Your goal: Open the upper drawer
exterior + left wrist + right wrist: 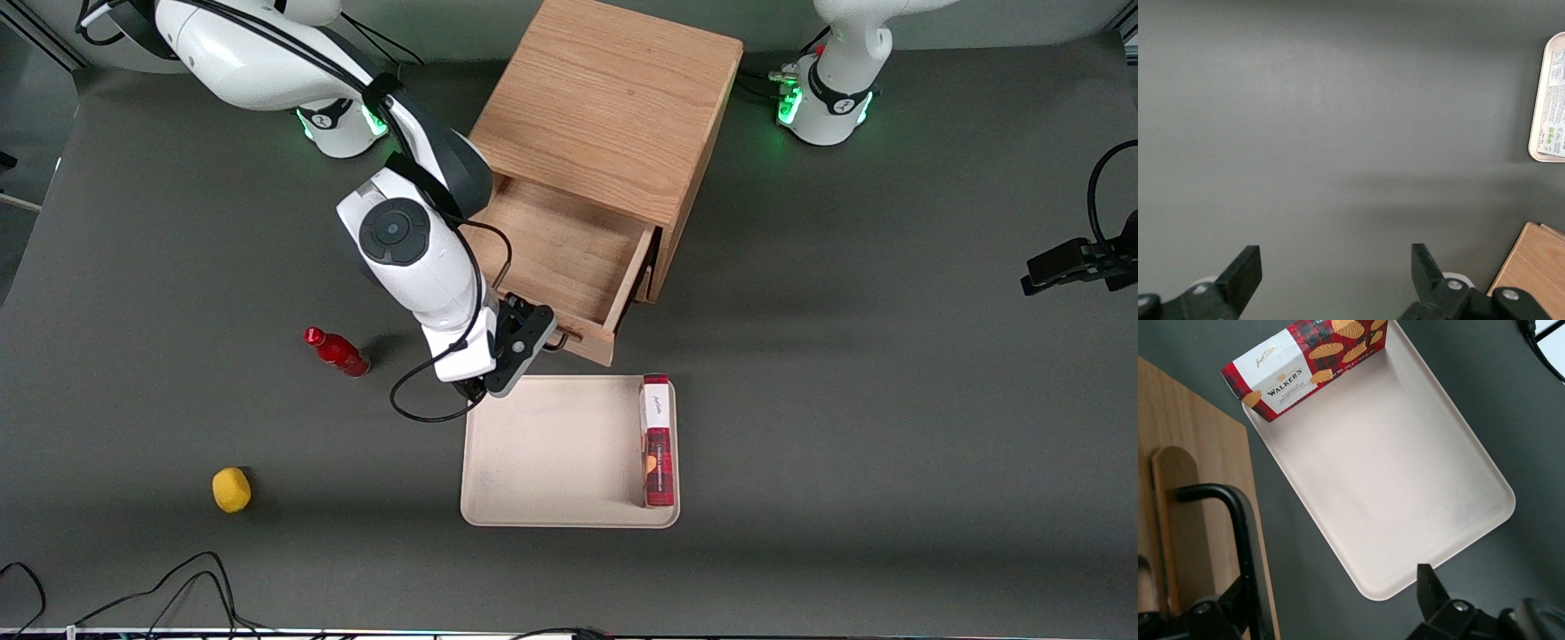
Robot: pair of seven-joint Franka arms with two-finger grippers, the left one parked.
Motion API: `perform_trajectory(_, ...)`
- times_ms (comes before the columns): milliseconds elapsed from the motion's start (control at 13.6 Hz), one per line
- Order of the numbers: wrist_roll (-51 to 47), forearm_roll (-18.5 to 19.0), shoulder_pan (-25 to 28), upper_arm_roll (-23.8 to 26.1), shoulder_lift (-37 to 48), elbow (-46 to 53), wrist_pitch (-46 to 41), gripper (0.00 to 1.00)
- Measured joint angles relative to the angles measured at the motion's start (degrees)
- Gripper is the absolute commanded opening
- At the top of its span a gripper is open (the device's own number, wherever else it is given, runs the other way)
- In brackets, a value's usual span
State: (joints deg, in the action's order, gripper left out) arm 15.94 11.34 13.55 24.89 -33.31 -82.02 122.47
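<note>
Upper drawer (569,258): pulled out of oak cabinet (613,107), box empty. Hand (1331,613): fingers spread wide, one finger just beside black bar handle (1231,520). Cream tray (551,453) near, shortbread box (657,440) in it.

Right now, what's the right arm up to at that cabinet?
It is working the upper drawer of the cabinet. The drawer stands pulled out, its plain wood box empty. The gripper is open at the black handle, one finger by the bar. Just nearer the camera lies a tray with a shortbread box.
</note>
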Motion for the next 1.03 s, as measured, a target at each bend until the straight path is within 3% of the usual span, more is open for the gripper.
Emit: perform_trajectory(1027,0.86,-0.02,-1.62,-0.35,-0.95,1.26,-1.47,1.0)
